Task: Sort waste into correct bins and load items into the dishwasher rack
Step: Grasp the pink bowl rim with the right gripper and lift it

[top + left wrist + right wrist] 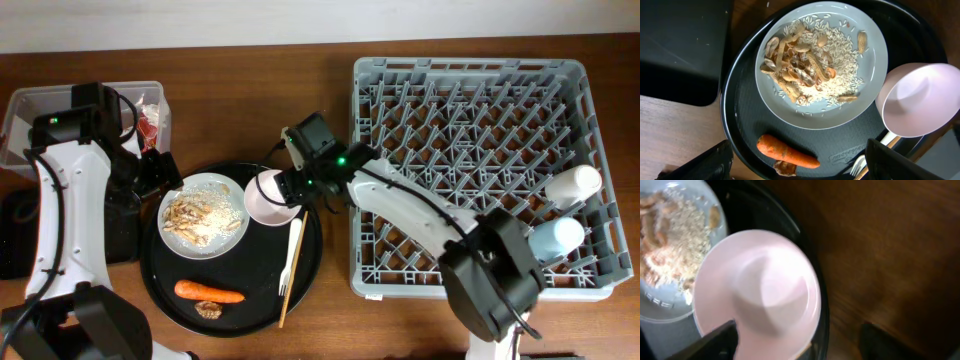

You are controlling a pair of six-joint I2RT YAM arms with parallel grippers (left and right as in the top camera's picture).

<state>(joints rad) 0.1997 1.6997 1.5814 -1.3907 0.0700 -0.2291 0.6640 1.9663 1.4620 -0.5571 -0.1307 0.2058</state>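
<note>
We're looking down on a brown wooden table [250, 90], its grain running left to right, filling almost the whole overhead view. Along the far edge runs a pale off-white strip [300, 20], wall or floor, can't tell which. Light is soft and even, with a dull sheen on the wood.

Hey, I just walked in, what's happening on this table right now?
The right gripper is open right above the small pink bowl on the round black tray, not yet gripping it. The left gripper hovers open over the white plate of food scraps and the carrot. A white cup and a light blue cup sit in the dishwasher rack.
</note>
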